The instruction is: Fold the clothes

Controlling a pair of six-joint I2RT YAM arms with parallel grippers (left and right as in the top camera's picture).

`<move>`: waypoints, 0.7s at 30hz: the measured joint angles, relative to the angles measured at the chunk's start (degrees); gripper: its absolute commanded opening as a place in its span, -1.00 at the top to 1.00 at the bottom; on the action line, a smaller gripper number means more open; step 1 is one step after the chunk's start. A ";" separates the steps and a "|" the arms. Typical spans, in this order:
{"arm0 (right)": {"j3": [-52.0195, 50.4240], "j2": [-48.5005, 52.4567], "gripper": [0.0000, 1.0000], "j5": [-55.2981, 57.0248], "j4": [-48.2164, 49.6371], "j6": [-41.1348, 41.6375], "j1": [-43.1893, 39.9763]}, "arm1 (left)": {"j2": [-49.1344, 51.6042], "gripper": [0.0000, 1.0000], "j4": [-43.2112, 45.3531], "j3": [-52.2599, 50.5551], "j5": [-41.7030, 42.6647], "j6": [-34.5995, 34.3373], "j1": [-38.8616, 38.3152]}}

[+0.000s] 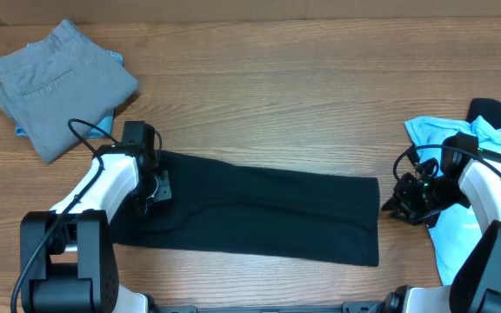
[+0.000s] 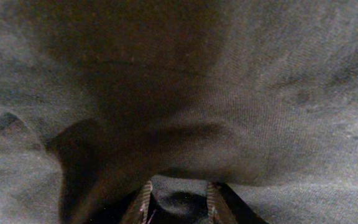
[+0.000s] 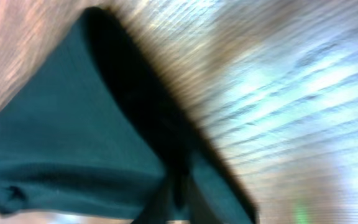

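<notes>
The black T-shirt (image 1: pixel 268 213) lies folded into a long strip across the middle of the table. My left gripper (image 1: pixel 150 189) sits on the strip's left end. In the left wrist view the left gripper (image 2: pixel 178 202) has its fingers part open over the T-shirt (image 2: pixel 229 112). My right gripper (image 1: pixel 400 204) hangs just off the strip's right edge. The right wrist view is blurred: the right gripper (image 3: pixel 178 196) shows a narrow dark slit, with dark fabric (image 3: pixel 61 137) to its left.
Folded grey trousers (image 1: pixel 59 83) lie at the back left. A light-blue tee (image 1: pixel 433 132) is spread at the right under the right arm, with more black fabric (image 1: pixel 498 111) behind it. Bare wood table (image 1: pixel 303 96) stretches across the back.
</notes>
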 measured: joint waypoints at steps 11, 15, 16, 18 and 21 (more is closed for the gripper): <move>0.00 0.00 -0.08 -0.44 6.19 0.76 0.02 | 0.00 0.08 -0.31 -0.04 -2.01 0.04 0.07; 0.00 0.00 -0.03 -1.92 9.44 0.79 0.09 | 0.00 0.17 -0.70 -0.04 -1.16 0.39 0.07; -0.02 0.00 -0.03 -2.23 10.27 0.79 0.17 | 0.00 0.23 -0.92 -0.04 -1.05 0.46 0.07; -0.15 0.00 0.02 -2.80 12.33 0.83 0.31 | 0.00 0.34 -1.42 -0.04 -0.96 0.52 0.07; -1.57 0.00 0.15 -4.22 15.91 0.85 0.72 | 0.00 0.58 -1.99 -0.09 -0.85 0.57 0.07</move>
